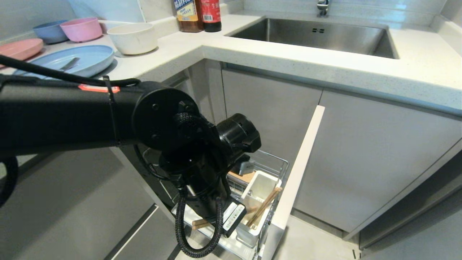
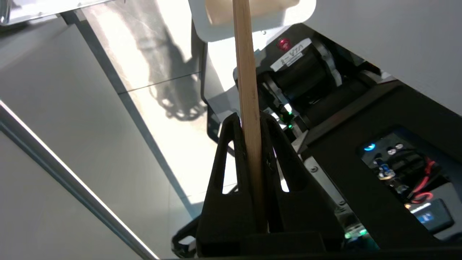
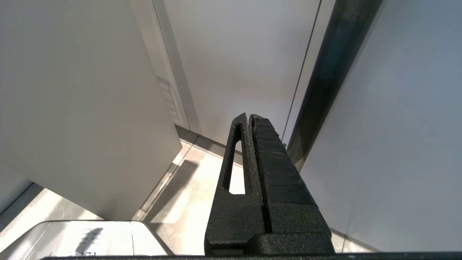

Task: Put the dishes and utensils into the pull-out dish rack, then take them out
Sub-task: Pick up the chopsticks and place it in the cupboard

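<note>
The rack [image 1: 278, 162] is pulled out below the counter [image 1: 288, 61], two chopsticks [image 1: 265, 206] in its holder [image 1: 258, 195]. The left gripper [image 2: 251, 144] pinches two more chopsticks over it; the right gripper [image 3: 249, 144] is closed, empty. The plate [image 1: 86, 59] and bowl [image 1: 133, 38] remain on the counter: loading looks barely begun.

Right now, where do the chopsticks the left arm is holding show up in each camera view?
Head view: chopsticks poke out low, from under the left arm.
Left wrist view: they run up the middle, pinched in the left gripper.
Right wrist view: not in it.
Shared landmark: white utensil holder, also in the left wrist view.
</note>
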